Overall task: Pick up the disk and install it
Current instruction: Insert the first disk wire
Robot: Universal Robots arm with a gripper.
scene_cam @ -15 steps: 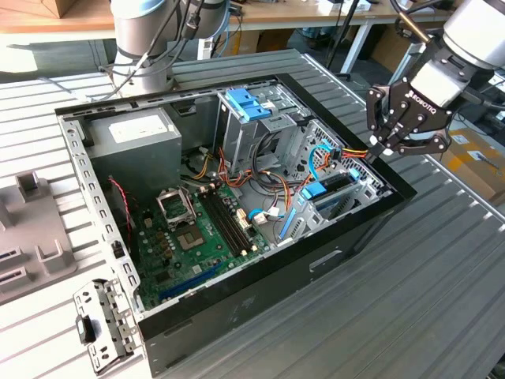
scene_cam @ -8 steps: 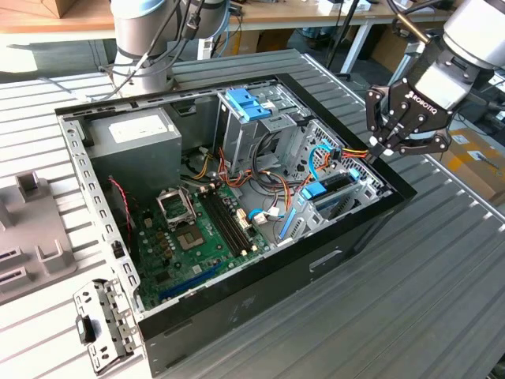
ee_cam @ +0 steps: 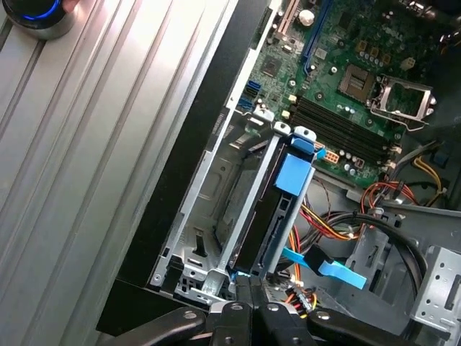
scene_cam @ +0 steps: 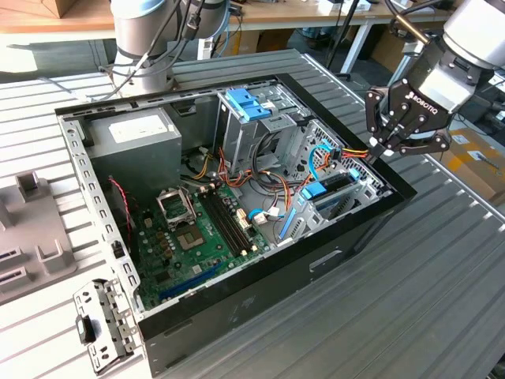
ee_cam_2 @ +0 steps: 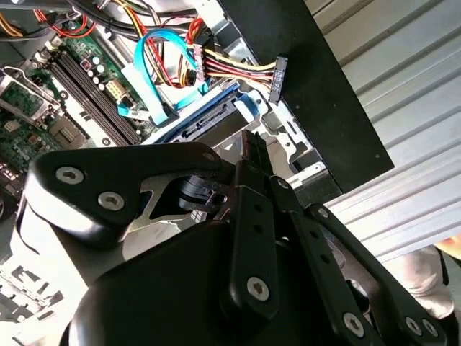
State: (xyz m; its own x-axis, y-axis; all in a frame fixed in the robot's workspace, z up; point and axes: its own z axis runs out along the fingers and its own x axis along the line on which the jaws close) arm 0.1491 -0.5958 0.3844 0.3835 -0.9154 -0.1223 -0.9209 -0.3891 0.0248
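Already we find the disk [scene_cam: 327, 192], a dark flat rectangular hard drive with bright blue plastic carrier rails and a blue end tab, sitting in the metal drive bay [scene_cam: 347, 197] at the corner of the open black desktop computer case [scene_cam: 237, 316], right of centre in the exterior view. In the first wrist view the disk [ee_cam: 277, 216] runs up the middle of the frame, standing on edge between the silver bay walls, its blue tab at the upper end, beside the green motherboard [ee_cam: 346, 65].

The black gripper [scene_cam: 383, 150] hangs at the upper right of the exterior view, its fingertips drawn together to a point just above the case's edge, close to the disk's end. In the first wrist view the gripper [ee_cam: 245, 288] shows at the bottom centre, its fingers pressed together with nothing between them, right at the disk's lower end; we cannot tell whether they touch it. In the second wrist view the gripper [ee_cam_2: 252, 144] points at the same bay, near a bundle of yellow, red and orange power wires [ee_cam_2: 230, 68] and a flat pale blue data cable [ee_cam_2: 155, 68].

Further out, in the exterior view, we see a grey metal power supply box with a white label [scene_cam: 130, 146] at the case's upper left, a paler blue plastic bracket [scene_cam: 248, 103] at top centre, and the ribbed grey metal table [scene_cam: 442, 276] under it all.
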